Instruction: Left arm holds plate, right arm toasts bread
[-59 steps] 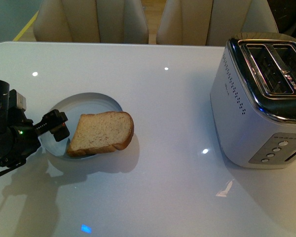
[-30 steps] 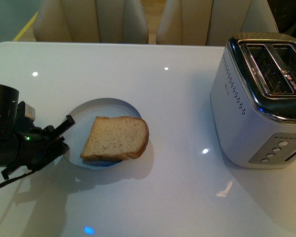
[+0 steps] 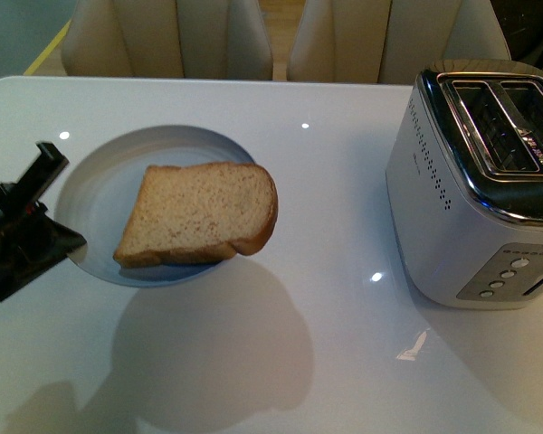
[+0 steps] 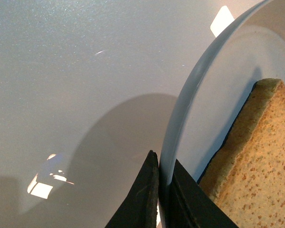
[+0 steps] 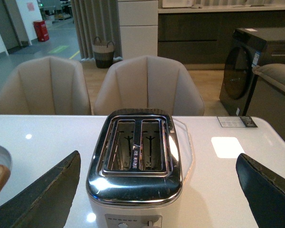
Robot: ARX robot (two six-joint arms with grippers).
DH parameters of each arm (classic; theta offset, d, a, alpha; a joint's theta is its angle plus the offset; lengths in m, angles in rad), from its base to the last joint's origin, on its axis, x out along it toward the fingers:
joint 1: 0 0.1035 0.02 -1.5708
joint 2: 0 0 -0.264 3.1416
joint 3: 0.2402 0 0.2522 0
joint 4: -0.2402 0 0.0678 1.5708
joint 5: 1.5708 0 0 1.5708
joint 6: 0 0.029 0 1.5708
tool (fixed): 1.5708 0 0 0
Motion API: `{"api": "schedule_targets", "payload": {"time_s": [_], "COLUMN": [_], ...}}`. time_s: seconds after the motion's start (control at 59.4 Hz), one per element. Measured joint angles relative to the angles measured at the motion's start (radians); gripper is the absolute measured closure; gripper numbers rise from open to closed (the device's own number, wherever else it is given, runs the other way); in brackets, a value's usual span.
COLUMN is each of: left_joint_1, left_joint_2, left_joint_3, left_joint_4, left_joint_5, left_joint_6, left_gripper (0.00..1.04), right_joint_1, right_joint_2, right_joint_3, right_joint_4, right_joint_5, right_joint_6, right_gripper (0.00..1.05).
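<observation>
Left wrist view shows left end effector [image 4: 164,166] pinching rim of plate [image 4: 189,88], bread [image 4: 256,164] just beside

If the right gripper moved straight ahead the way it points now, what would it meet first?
Probably nothing near; it would pass above the silver two-slot toaster, centred between its open black fingers; depth is unclear.

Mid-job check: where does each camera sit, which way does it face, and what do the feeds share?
Front view: on the body between the arms, looking down across the table; left arm at the left edge, jaws on the plate carrying the bread; toaster to the right.
Left wrist view: on the left wrist, looking along its shut jaws at the plate rim they pinch, bread beside.
Right wrist view: on the right wrist, facing the toaster's slots between its open jaws, chairs beyond.
Shared: plate and bread in all three.
</observation>
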Motion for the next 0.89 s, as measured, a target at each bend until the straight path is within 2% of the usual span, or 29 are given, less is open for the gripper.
{"api": "schedule_targets", "payload": {"time_s": [0.152, 0.404, 0.893], "left_joint_1": [-0.034, -0.129, -0.289], "left_joint_2": [-0.204, -0.353, -0.461], "left_joint_3": [0.029, 0.129, 0.269], "left_joint_4": [-0.18, -0.375, -0.562], "left_joint_5": [-0.034, -0.086, -0.159], "left_joint_6": [-0.035, -0.078, -0.159], "left_gripper": [1.02, 1.02, 1.02], "right_joint_1": [0.0, 0.0, 0.0], "right_joint_2": [0.0, 0.0, 0.0], "right_joint_3": [0.0, 0.0, 0.0], "right_joint_4": [0.0, 0.0, 0.0], "right_joint_5": [0.0, 0.0, 0.0], "right_joint_6": [0.0, 0.0, 0.0], "right_gripper": [0.09, 0.09, 0.09]}}
